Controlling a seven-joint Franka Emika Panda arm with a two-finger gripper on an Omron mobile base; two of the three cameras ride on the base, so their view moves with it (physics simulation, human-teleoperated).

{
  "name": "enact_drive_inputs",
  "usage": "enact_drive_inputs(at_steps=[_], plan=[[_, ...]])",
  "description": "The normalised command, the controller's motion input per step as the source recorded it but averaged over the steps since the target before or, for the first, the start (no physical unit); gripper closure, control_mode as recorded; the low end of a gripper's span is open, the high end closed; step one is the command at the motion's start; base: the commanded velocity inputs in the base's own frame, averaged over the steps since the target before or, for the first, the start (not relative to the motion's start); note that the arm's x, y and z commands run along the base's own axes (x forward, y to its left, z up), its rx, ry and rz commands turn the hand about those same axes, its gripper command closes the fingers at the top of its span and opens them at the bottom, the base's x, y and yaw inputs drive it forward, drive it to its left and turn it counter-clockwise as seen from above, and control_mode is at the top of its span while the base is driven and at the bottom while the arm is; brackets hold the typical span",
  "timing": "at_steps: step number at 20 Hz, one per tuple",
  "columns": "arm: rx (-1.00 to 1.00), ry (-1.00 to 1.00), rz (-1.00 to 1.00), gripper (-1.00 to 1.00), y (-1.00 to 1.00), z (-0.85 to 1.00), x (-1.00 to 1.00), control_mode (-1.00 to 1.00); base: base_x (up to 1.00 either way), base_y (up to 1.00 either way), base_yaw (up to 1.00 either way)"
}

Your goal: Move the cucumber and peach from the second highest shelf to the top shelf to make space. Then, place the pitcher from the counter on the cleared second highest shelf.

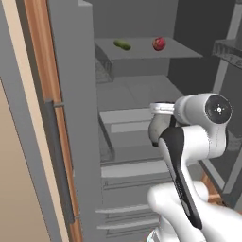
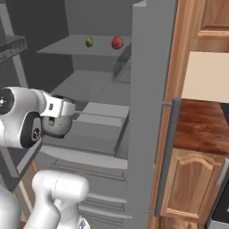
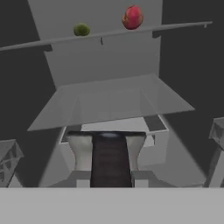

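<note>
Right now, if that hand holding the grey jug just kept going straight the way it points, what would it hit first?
Probably the fridge's grey back wall. The hand, shut on the bulbous grey jug, points over the flat grey second shelf, below the top shelf holding the green cucumber and red peach. Depth is uncertain.

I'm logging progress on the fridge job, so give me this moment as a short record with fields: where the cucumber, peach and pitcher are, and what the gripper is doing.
cucumber: lying on the top shelf, left of the peach
peach: on the top shelf, apart from the cucumber
second highest shelf: bare grey panel below the top shelf
pitcher: held in the gripper, in front of the open fridge, not yet on a shelf
gripper: shut on the pitcher's dark handle, facing the shelves
remaining step: set the pitcher on the second highest shelf
</note>
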Motion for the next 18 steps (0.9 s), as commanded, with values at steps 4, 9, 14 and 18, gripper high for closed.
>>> enact_drive_inputs(at_steps=[4,9,14,18], plan=[[0.00,0.00,0.00,1.00,0.00,0.00,0.00,1.00,0.60,0.00,-0.01],[0.00,0.00,0.00,1.00,0.00,0.00,0.00,1.00,0.57,0.03,0.00],[0.00,0.00,0.00,1.00,0.00,0.00,0.00,1.00,0.42,0.10,0.00],[0.00,0.00,0.00,1.00,0.00,0.00,0.00,1.00,0.40,0.10,0.00]])
